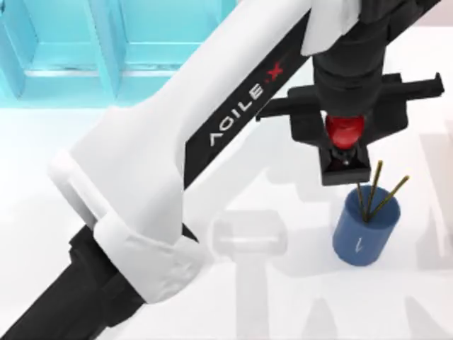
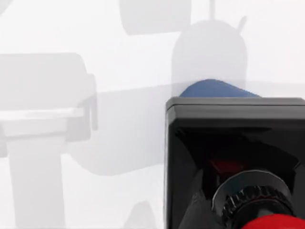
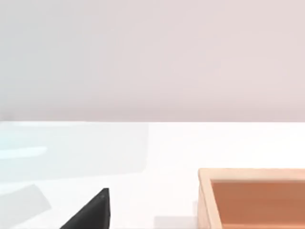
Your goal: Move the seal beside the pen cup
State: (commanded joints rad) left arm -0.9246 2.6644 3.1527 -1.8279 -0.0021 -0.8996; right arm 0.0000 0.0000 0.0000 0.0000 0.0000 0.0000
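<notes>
My left arm reaches across the table from the lower left to the upper right. Its gripper (image 1: 345, 131) is shut on the glossy red knob of the seal (image 1: 345, 168), whose black square base hangs just below the fingers. The dark blue pen cup (image 1: 367, 230) with thin yellow-brown pencils (image 1: 375, 190) stands right beside the base, on its near side. In the left wrist view the seal (image 2: 238, 143) looms close, with the pen cup (image 2: 217, 89) just behind it. A black part of my right gripper (image 3: 90, 213) shows low in the right wrist view.
A teal shelf-like structure (image 1: 106, 42) runs along the back left of the table. A light wooden box (image 3: 252, 195) sits on the white surface in the right wrist view. Open white table lies left of the cup.
</notes>
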